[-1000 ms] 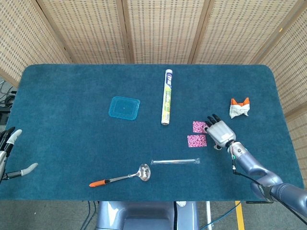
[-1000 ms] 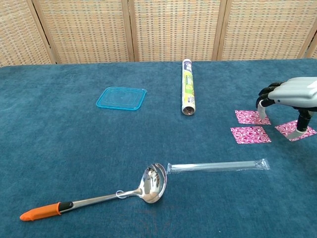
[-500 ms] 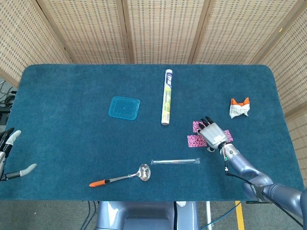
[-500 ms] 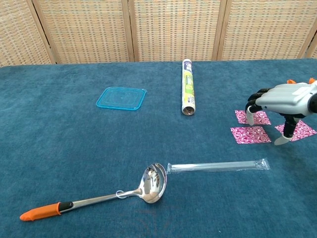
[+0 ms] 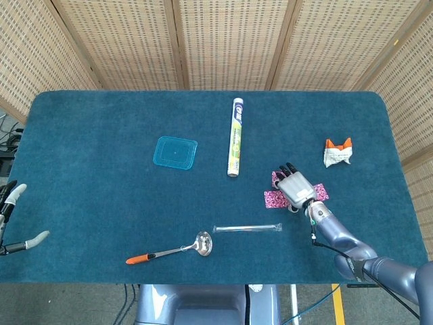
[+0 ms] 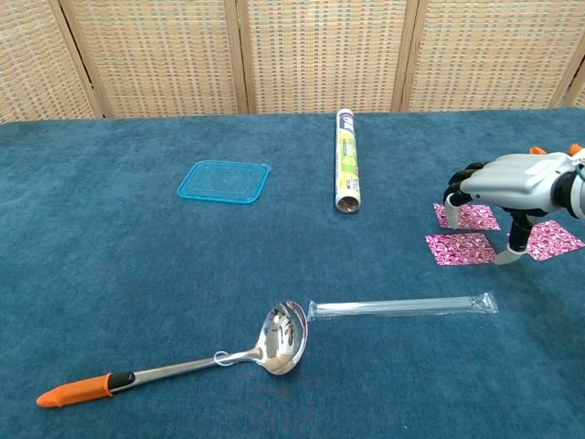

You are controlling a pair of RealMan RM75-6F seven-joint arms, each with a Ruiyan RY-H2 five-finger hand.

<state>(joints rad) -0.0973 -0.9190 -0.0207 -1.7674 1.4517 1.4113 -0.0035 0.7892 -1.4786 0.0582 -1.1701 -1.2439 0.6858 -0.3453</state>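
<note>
The right hand hovers palm down over three pink patterned packets lying flat on the blue counter, fingers spread and curled downward, holding nothing; its thumb tip reaches toward the counter between two packets. The left hand rests off the counter's edge, fingers apart and empty. A wrapped straw lies near the packets.

Table with dark teal carpet-like cover. On it: square translucent blue plastic lid, white-green foil roll, steel ladle with orange handle, clear wrapped straw, three pink patterned sachets, crumpled orange-white packet.
</note>
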